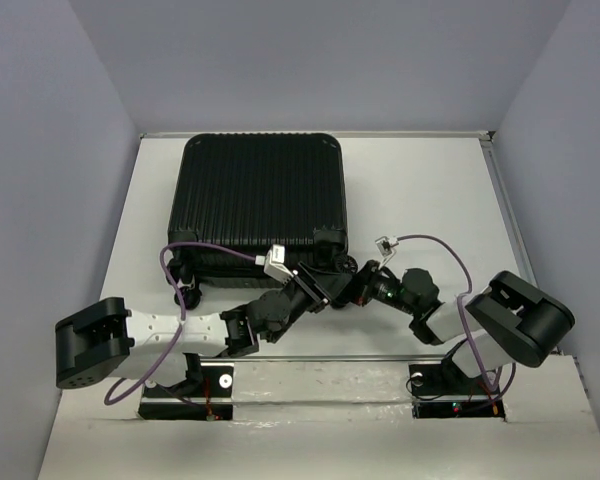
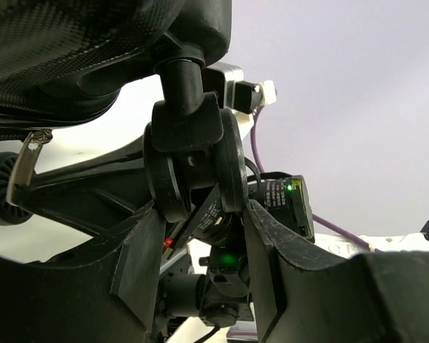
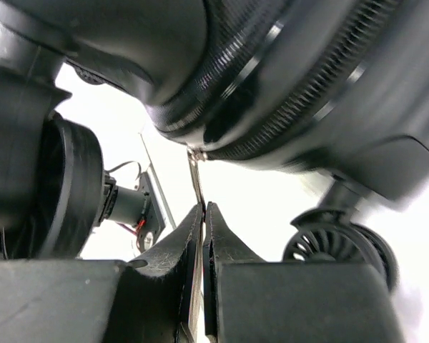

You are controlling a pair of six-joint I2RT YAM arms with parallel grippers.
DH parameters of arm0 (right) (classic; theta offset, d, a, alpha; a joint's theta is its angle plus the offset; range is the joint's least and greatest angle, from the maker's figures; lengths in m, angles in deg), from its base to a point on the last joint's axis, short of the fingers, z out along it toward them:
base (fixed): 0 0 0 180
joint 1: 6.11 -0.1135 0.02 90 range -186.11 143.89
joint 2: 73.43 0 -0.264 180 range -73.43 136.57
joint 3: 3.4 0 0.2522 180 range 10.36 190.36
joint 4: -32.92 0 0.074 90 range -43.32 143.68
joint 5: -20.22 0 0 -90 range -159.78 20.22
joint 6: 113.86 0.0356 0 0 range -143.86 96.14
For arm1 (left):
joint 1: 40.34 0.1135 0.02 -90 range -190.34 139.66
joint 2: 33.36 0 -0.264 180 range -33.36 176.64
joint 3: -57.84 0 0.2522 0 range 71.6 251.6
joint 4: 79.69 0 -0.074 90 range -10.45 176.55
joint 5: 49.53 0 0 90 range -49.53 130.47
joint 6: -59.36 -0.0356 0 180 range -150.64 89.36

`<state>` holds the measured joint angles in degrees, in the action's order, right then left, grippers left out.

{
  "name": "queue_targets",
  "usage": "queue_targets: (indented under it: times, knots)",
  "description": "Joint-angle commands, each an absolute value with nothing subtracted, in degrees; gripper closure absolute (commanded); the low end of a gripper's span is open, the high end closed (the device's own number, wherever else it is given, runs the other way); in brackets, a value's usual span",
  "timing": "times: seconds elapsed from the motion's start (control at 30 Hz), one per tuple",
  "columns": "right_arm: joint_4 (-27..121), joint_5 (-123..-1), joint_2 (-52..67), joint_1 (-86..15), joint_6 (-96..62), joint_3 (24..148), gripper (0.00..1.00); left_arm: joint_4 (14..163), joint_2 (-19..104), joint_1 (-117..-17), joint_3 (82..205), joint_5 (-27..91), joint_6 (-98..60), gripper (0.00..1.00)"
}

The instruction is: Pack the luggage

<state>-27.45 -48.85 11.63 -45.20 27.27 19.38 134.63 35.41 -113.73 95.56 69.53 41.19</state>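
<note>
The luggage, a black ribbed hard-shell suitcase, lies flat and closed on the white table. Both grippers meet at its near right corner. My right gripper is shut on a thin metal zipper pull that hangs from the zip seam of the luggage. In the top view it sits beside the corner casters. My left gripper is closed on a black caster wheel under the shell. In the top view it is just left of the right gripper.
Another caster stands right of the right fingers. The metal zipper pull at the left is the one my right gripper holds. Purple cables loop over the arms. Grey walls close in the table on three sides; a metal rail runs along the near edge.
</note>
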Motion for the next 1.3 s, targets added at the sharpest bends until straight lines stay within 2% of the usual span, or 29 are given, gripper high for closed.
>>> queue_targets:
  times: [0.0,0.13,0.23,0.4,0.47,0.6,0.67,0.73,0.8,0.83,0.87,0.9,0.93,0.97,1.0,1.03,1.07,1.1,1.27]
  knots:
    - [-44.4,-54.3,8.5,-45.1,24.4,16.3,0.93,135.9,29.4,-115.0,96.6,72.4,39.1,0.94]
    - [-34.7,-59.8,0.5,-45.1,22.6,13.7,0.93,128.1,25.3,-115.1,95.9,76.1,37.5,0.94]
    - [-17.7,-64.1,-8.5,-45.1,18.7,14.4,0.93,124.8,21.9,-115.0,94.5,78.3,37.2,0.94]
    - [12.8,-69.5,-30.1,-45.1,11.7,19.9,0.93,122.2,19.4,-115.0,93.1,78.9,36.3,0.94]
    - [22.2,-71.7,-33.3,-45.1,9.6,22.1,0.93,121.6,19.5,-115.0,93.1,78.4,36.2,0.94]
    - [26.7,-62.3,-30.6,-45.1,8.7,25.7,0.93,121.7,20.2,-115.0,93.7,77.7,34.9,0.94]
    - [21.6,-57.1,-27.6,-45.7,10.1,24.7,0.93,121.7,20.5,-114.9,94.5,77.2,33.2,0.94]
    - [18.8,-57.9,-24.2,-46.2,10.8,23.3,0.90,121.2,20.6,-114.9,95.7,76.7,31.9,0.94]
    - [17.2,-58.1,-21.5,-46.2,10.2,23.5,0.83,119.0,20.2,-114.9,96.6,76.4,30.9,0.94]
    - [17.1,-58.1,-21.5,-46.2,10.0,23.5,0.83,118.1,20.0,-115.0,96.7,76.3,30.8,0.94]
    - [16.5,-56.4,-19.0,-46.2,9.8,24.7,0.73,117.1,19.8,-114.9,97.0,76.4,30.6,0.93]
    - [15.3,-55.6,-17.5,-47.1,9.6,25.0,0.67,116.1,19.5,-114.9,97.4,76.3,30.5,0.89]
    - [11.6,-54.3,-14.8,-47.1,9.7,25.2,0.53,114.6,19.4,-114.7,97.6,76.1,30.2,0.83]
    - [10.0,-54.2,-13.6,-48.0,9.6,25.3,0.48,113.9,19.2,-114.7,98.0,75.3,29.7,0.65]
    - [8.9,-54.6,-12.5,-48.9,9.7,25.5,0.45,112.4,19.1,-114.5,98.7,74.7,28.4,0.55]
    - [5.7,-55.0,-10.6,-48.9,9.8,25.5,0.40,111.4,19.1,-114.5,99.3,74.1,27.8,0.40]
    - [4.1,-54.7,-10.6,-48.9,9.8,25.4,0.39,110.2,19.1,-114.5,99.9,73.5,27.2,0.40]
    - [2.5,-54.2,-8.8,-48.9,10.2,25.5,0.38,106.9,19.5,-114.4,101.7,72.6,26.3,0.31]
    - [-4.6,-53.4,-3.0,-49.4,10.7,27.2,0.34,99.7,21.7,-114.3,106.6,69.8,23.5,0.23]
